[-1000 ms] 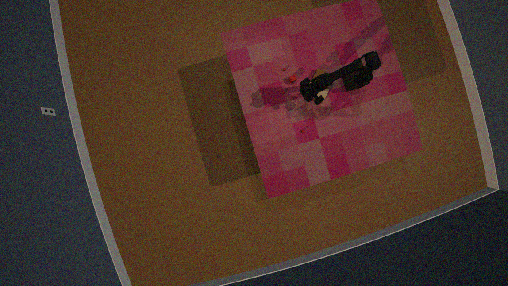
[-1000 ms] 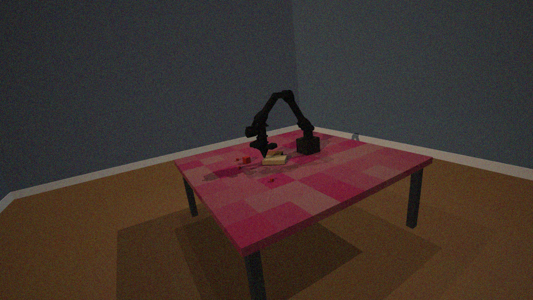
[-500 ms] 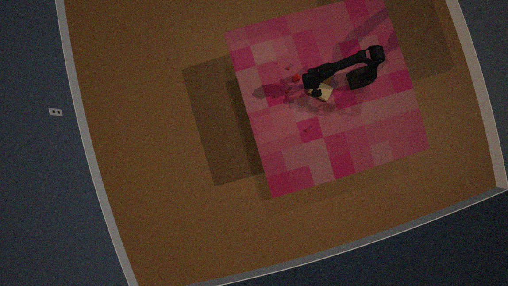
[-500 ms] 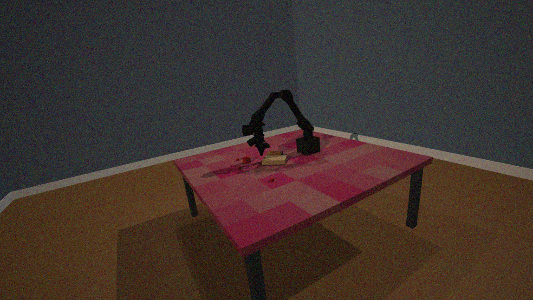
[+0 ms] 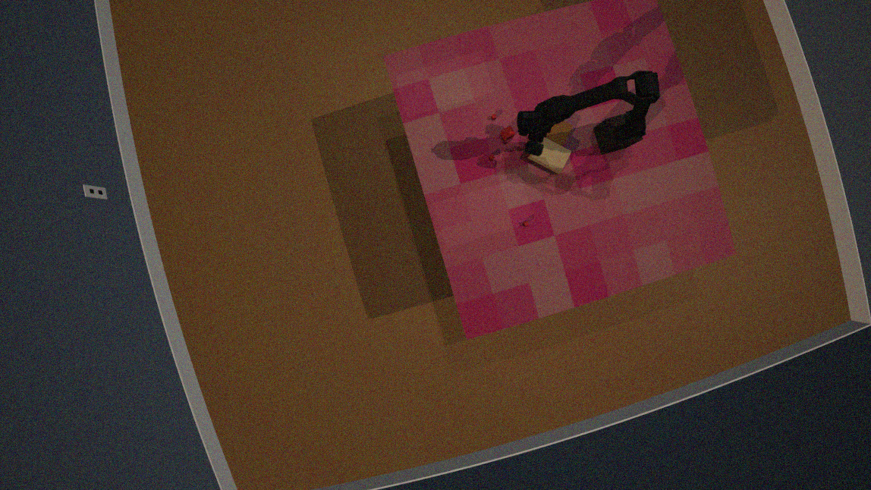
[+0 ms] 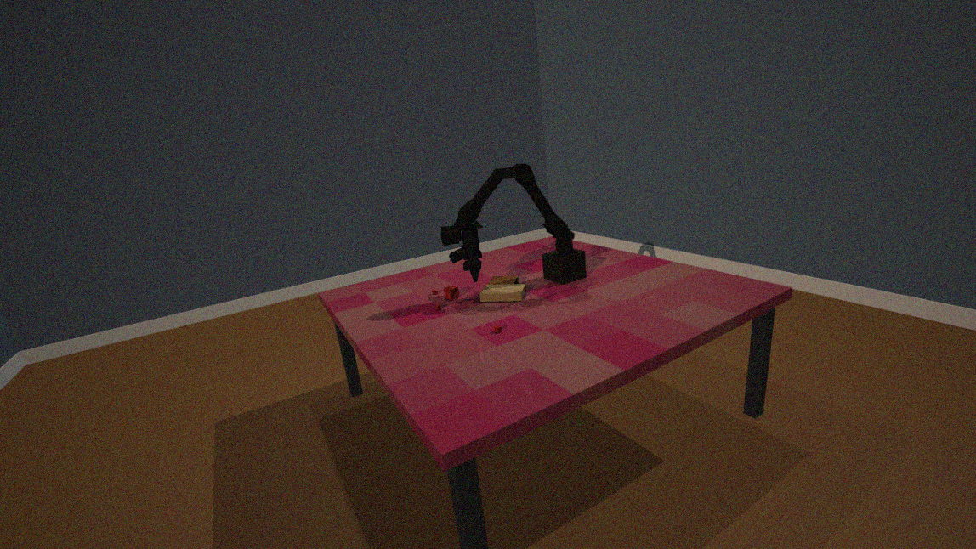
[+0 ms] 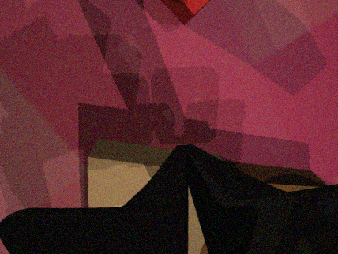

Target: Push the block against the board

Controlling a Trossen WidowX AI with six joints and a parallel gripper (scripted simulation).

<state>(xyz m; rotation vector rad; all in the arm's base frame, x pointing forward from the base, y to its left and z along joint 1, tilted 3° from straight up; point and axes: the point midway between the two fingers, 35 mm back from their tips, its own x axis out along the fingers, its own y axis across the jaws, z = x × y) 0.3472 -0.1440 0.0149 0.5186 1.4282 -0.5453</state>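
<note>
A pale cream board [image 5: 554, 158] [image 6: 502, 294] [image 7: 112, 186] lies flat on the pink chequered table [image 5: 614, 243] [image 6: 546, 368]. A smaller, darker tan square block [image 5: 561, 130] [image 6: 503, 280] lies right behind it on the arm's side, close against its long side. The arm partly covers the block from above, so I cannot tell whether their edges are even. My gripper [image 5: 534, 146] [image 6: 473, 274] [image 7: 184, 152] is shut and empty. It points down at the board's left end, well above the table.
A red cube [image 5: 506, 133] [image 6: 450, 292] sits a little to the left of the gripper. Small red bits [image 5: 525, 223] [image 6: 496, 329] lie scattered on the table. The arm's base [image 5: 617, 133] [image 6: 564, 264] stands behind the two pieces.
</note>
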